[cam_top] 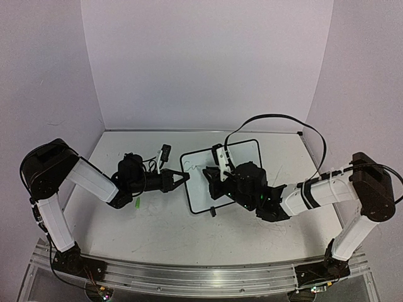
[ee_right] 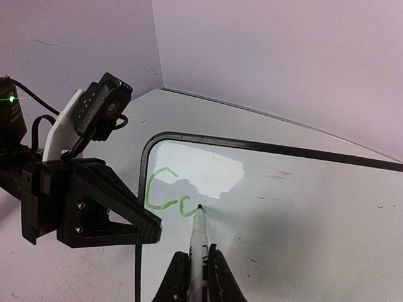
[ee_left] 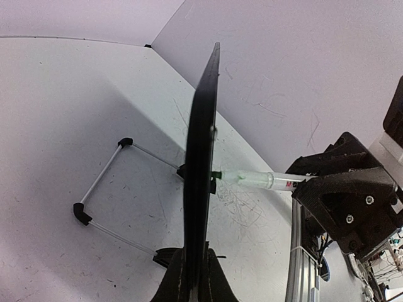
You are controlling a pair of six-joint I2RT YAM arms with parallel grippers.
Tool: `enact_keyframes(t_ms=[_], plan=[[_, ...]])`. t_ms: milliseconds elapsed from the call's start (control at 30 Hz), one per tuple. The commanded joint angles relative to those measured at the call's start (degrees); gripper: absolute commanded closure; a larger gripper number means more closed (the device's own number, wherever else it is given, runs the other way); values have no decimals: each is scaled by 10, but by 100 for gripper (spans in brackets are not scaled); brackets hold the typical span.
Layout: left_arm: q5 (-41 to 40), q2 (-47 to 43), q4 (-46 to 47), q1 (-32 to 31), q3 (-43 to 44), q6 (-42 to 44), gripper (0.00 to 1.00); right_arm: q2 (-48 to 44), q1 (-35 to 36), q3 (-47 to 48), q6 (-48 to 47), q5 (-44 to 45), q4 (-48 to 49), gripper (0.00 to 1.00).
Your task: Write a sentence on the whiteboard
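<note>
The whiteboard (cam_top: pixel 236 165) lies tilted in the middle of the table. My left gripper (cam_top: pixel 181 178) is shut on its left edge. In the left wrist view the board (ee_left: pixel 203 157) shows edge-on between the jaws of that gripper (ee_left: pixel 195 251). My right gripper (ee_right: pixel 197 250) is shut on a green marker (ee_right: pixel 199 226), whose tip touches the board (ee_right: pixel 296 207). The sentence (ee_right: pixel 165 196) is a green "C" and the start of a second letter near the board's top left corner. The marker also shows in the left wrist view (ee_left: pixel 258 180).
A green marker cap (cam_top: pixel 136 202) lies on the table beside the left arm. The board's wire stand with black feet (ee_left: pixel 104 192) rests on the table behind it. White walls close in the back and sides. A metal rail (cam_top: pixel 201 277) runs along the near edge.
</note>
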Motion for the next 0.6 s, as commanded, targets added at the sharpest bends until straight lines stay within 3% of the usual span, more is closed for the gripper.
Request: enact_keyframes(t_ms=[0,567], plan=[[-5,-9,-4,5,-3,-2,100,0,-9,17,-6,0,11,100],[-4,-9,-4,5,-3,-2,100,14,-8,31,-5,-24,6,100]])
